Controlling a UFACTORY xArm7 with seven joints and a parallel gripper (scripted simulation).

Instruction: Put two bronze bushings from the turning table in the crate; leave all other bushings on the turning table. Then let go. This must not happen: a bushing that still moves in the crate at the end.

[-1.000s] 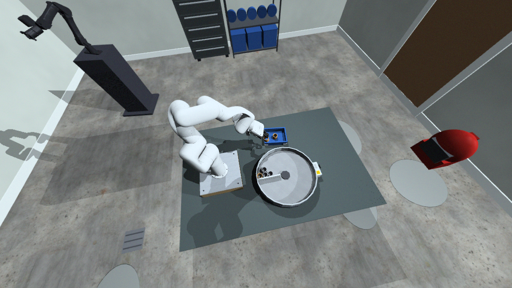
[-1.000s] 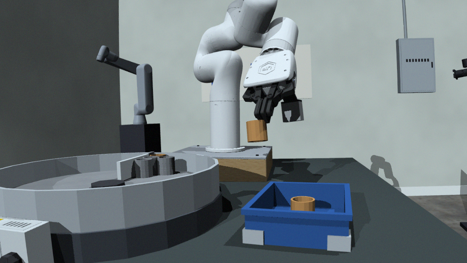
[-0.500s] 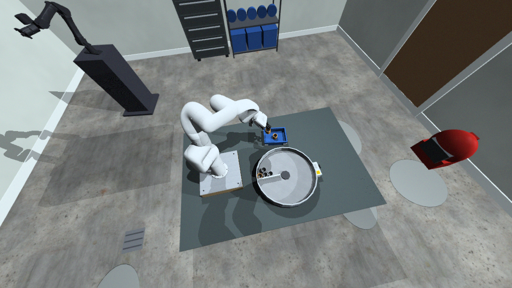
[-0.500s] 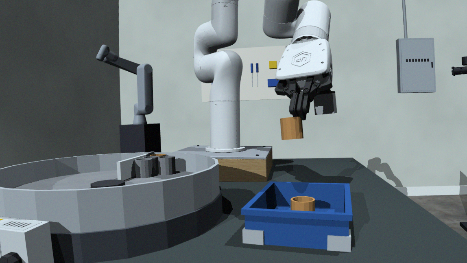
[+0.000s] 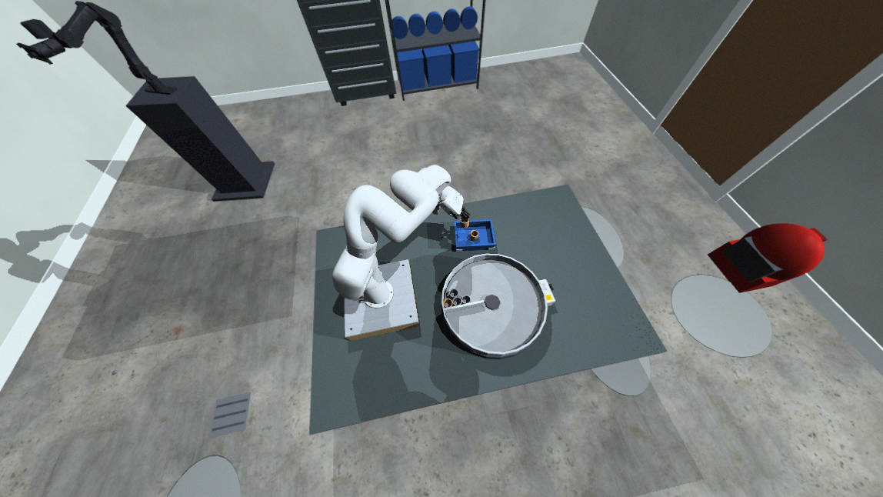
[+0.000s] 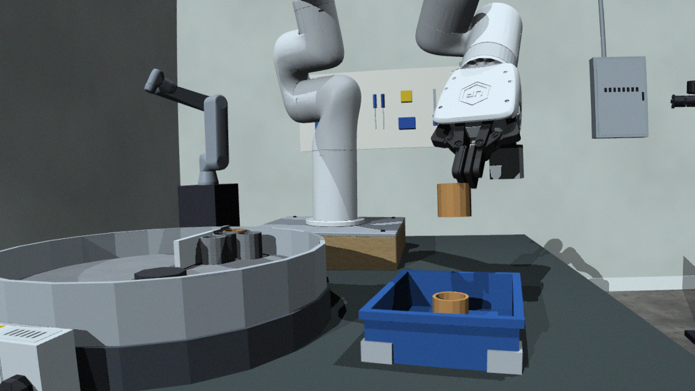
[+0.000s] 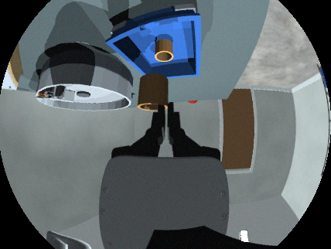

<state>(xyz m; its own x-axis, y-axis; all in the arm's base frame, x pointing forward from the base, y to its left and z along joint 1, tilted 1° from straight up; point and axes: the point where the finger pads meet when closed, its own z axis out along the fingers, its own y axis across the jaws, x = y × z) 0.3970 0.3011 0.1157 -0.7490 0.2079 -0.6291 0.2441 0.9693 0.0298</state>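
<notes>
My gripper (image 6: 468,183) (image 7: 166,110) (image 5: 463,216) is shut on the wall of a bronze bushing (image 6: 453,200) (image 7: 152,90), which hangs upright from the fingertips well above the blue crate (image 6: 437,321) (image 5: 492,233) (image 7: 185,31), over its back left part. A second bronze bushing (image 6: 450,302) (image 5: 473,235) (image 7: 164,50) stands upright inside the crate. The round grey turning table (image 5: 524,308) (image 6: 145,292) (image 7: 83,98) holds a cluster of dark grey bushings (image 5: 457,301) (image 6: 228,245) against a divider bar, with one bronze-rimmed bushing (image 5: 447,301) (image 6: 236,230) at the rim side.
The arm's base stands on a grey and wood plinth (image 5: 382,302) (image 6: 364,250) left of the table. A white control box (image 5: 546,295) (image 6: 29,340) sticks out from the table's rim. The crate sits on the dark mat just beyond the turning table.
</notes>
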